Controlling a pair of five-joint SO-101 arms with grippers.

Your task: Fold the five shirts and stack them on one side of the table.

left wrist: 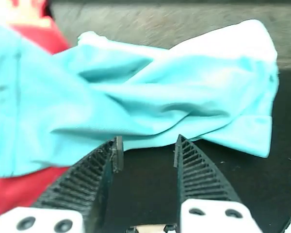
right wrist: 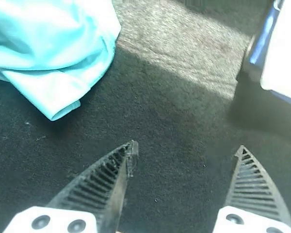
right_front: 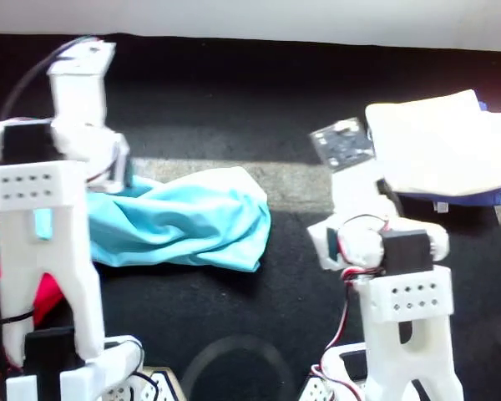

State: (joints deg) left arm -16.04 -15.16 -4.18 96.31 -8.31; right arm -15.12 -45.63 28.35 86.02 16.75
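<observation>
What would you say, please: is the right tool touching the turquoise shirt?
Apart. The right wrist view shows bare black table between the open right tool and the turquoise shirt.

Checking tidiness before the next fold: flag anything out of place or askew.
The turquoise shirt lies crumpled mid-table, overlapping a red shirt. The white shirt sits skewed on the blue one beneath.

A turquoise shirt (right_front: 179, 219) lies unfolded in front of me, rumpled in a loose heap on the dark desk (right_front: 234, 83). A red shirt (left wrist: 24, 189) is bunched on my left, partly under the turquoise one. On my right a white shirt (right_front: 438, 142) sits folded flat on a folded blue shirt (right_front: 459, 198).
</observation>
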